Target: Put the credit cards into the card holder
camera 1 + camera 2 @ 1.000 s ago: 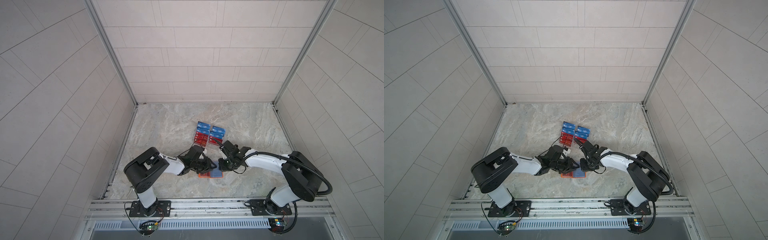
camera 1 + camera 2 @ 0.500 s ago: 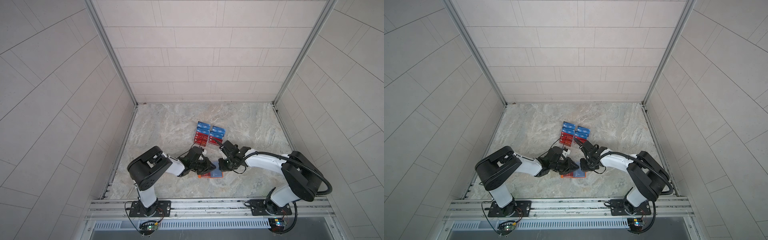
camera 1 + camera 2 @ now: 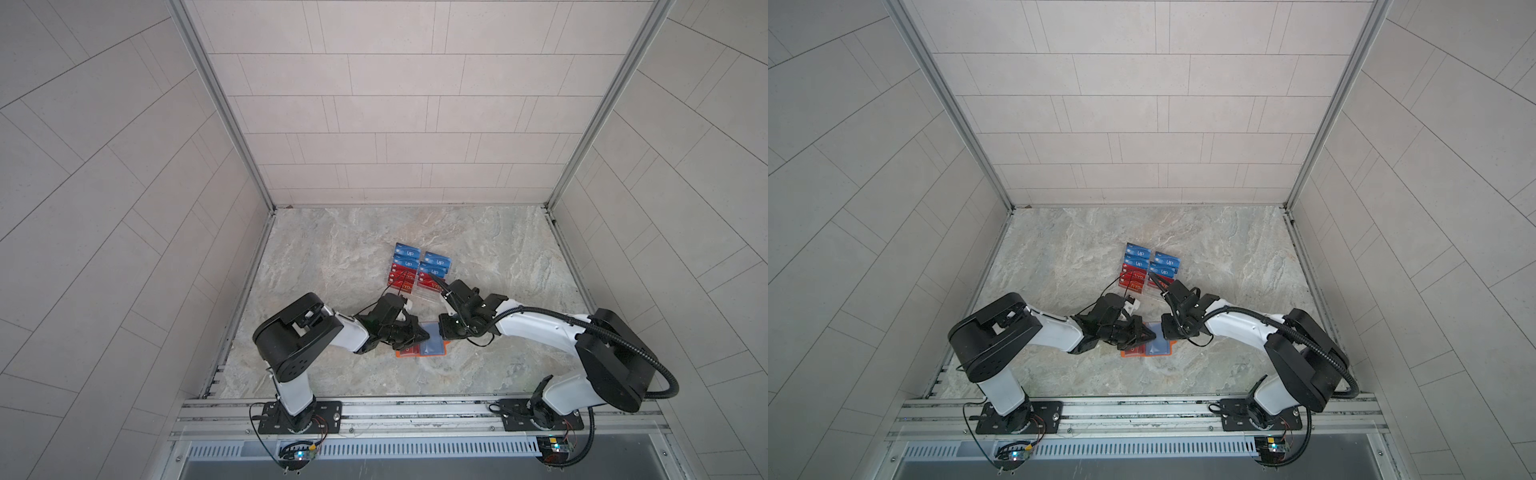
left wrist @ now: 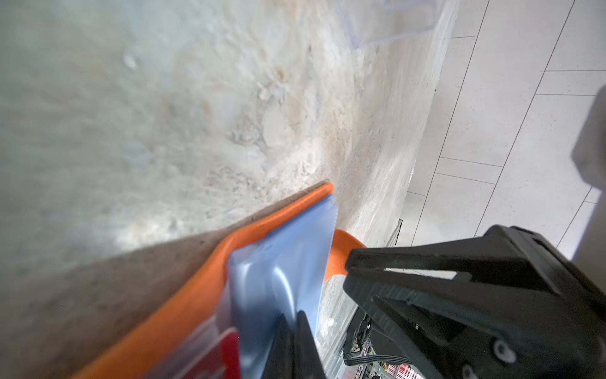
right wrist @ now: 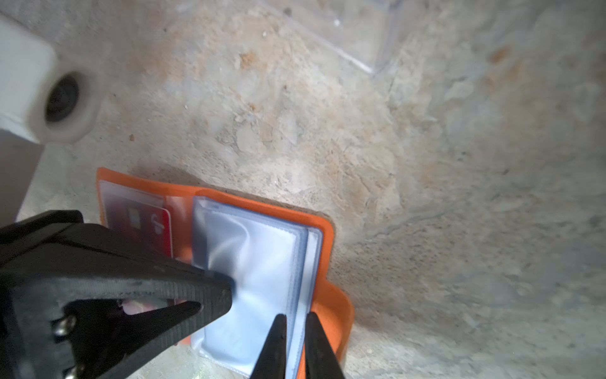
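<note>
barely begun: just one red card [image 5: 154, 226] sleeved in the open card holder [image 5: 323, 229] on the table [image 3: 332, 270]. pinching its clear pages [image 5: 255, 262] with the right gripper [image 5: 295, 331]; left gripper [image 5: 228, 285] clamped shut alongside, seemingly nipping a page. left to load: rows of cards [image 3: 419, 268] just beyond the card holder.

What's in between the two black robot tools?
Between the left tool and right tool lie the clear plastic sleeves of the open orange book-style card holder, touching both; the right wrist view shows it best.
</note>
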Controlling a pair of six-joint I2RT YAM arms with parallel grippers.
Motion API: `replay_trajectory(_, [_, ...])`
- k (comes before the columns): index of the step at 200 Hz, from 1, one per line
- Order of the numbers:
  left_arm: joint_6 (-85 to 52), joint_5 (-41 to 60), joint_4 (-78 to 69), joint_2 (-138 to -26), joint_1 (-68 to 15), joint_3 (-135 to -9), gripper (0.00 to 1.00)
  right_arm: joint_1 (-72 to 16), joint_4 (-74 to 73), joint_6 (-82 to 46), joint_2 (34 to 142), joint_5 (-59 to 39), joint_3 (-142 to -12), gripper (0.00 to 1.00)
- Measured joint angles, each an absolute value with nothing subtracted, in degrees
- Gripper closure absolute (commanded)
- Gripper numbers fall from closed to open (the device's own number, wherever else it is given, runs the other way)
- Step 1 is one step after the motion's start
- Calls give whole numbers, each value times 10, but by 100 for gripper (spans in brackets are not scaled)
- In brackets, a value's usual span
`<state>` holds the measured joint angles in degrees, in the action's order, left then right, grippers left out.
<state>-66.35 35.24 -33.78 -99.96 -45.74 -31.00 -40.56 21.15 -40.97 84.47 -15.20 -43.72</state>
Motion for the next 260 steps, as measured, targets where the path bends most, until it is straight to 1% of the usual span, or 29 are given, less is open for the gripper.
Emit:
replay_trajectory(57, [-643,369,-338,-973,-447,-284,98,-406,198,-410,855,-155,-428,85])
replay_trajectory(192, [-625,398,-362,-973,-444,-269,96,-406,133,-395,857,-209,-398,85])
replay_trajectory(223, [-625,399,-365,-973,-444,-267,92,-405,128,-394,857,-218,-398,85])
replay_trajectory(260, [-625,399,-369,-973,-444,-264,93,-406,123,-393,857,-226,-398,85])
